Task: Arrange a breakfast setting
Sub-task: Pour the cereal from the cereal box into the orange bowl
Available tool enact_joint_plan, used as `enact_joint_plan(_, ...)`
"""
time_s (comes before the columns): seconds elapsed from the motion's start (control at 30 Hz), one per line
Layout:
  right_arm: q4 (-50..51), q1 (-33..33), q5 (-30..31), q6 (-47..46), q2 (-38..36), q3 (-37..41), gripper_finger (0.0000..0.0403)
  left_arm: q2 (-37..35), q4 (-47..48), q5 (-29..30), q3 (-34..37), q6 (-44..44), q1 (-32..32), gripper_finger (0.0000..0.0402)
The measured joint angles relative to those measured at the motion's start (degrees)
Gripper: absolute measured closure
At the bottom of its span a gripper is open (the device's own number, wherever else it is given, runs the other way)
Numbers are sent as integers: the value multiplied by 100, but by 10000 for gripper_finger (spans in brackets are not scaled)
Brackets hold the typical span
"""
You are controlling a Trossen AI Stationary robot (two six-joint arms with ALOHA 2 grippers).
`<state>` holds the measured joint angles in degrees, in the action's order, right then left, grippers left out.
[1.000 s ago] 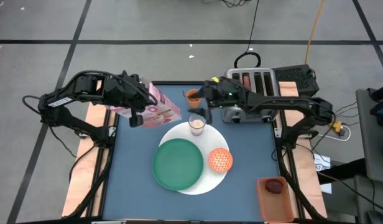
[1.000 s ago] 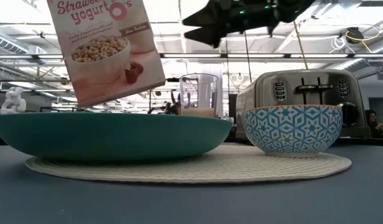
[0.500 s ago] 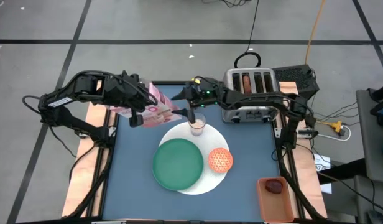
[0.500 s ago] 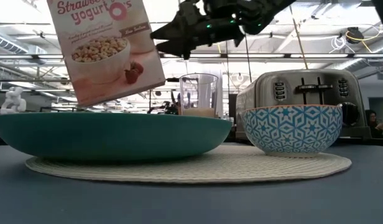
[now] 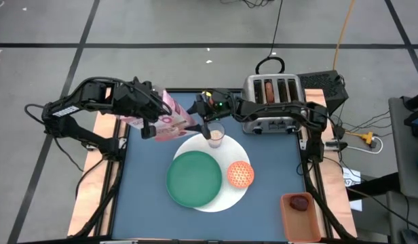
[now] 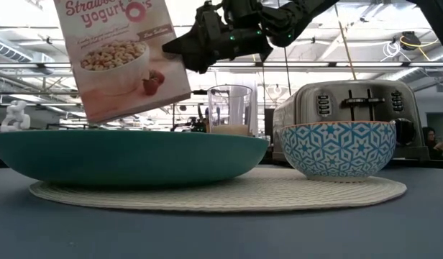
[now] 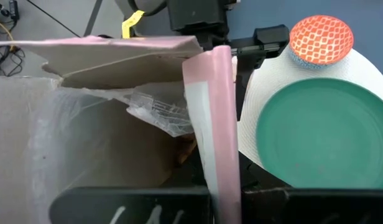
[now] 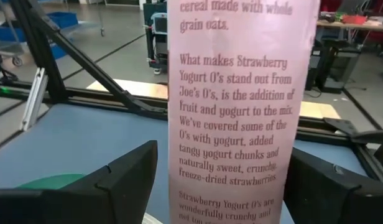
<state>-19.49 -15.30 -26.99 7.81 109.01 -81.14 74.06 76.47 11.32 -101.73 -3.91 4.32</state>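
while the blue table (image 5: 141, 176) carries the whole setting, the larger white disc (image 5: 231, 148) lies near its middle as a woven mat, and the green round plate (image 5: 194, 177) rests on the mat's left part. behind the table's far right corner stands a silver toaster (image 5: 273, 102) with the brown bagel (image 5: 267, 87) in one of its slots. the pink cereal box (image 5: 174, 116) hangs tilted above the table's far left part, off the surface, with its open top and clear liner bag facing the left wrist camera. the left gripper (image 5: 149, 120) holds this box, its fingers pressed shut on the box's edge. the right gripper (image 5: 199, 116) reaches across from the toaster side to the box; in the right wrist view its two dark fingers (image 8: 117, 180) stand spread wide, one on each side of the box's narrow printed panel, with a gap showing between each finger and the cardboard. an orange tray (image 5: 300, 215) sits at the near right, on the table's corner, with the dark-red fruit (image 5: 300, 202) in it. the small orange bowl (image 5: 240, 173) sits on the mat's right part, just beside the plate; from the low view its outside is blue and white patterned. the milk glass (image 5: 214, 135) stands upright on the mat's far edge, just beside the right gripper, with a little milk at its bottom.
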Motion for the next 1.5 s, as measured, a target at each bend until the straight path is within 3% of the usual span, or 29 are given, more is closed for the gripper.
enact_joint_plan(0.2,-221,32,5,47,2,9,140,0,-13,-11,0,-11,0,401)
enact_joint_plan(0.63,-297,31,11,191,0,9,260,0,-10,8,0,10,2,378)
enact_joint_plan(1.5,-291,30,11,189,-2,11,263,22,-2,73,0,1197,9,375)
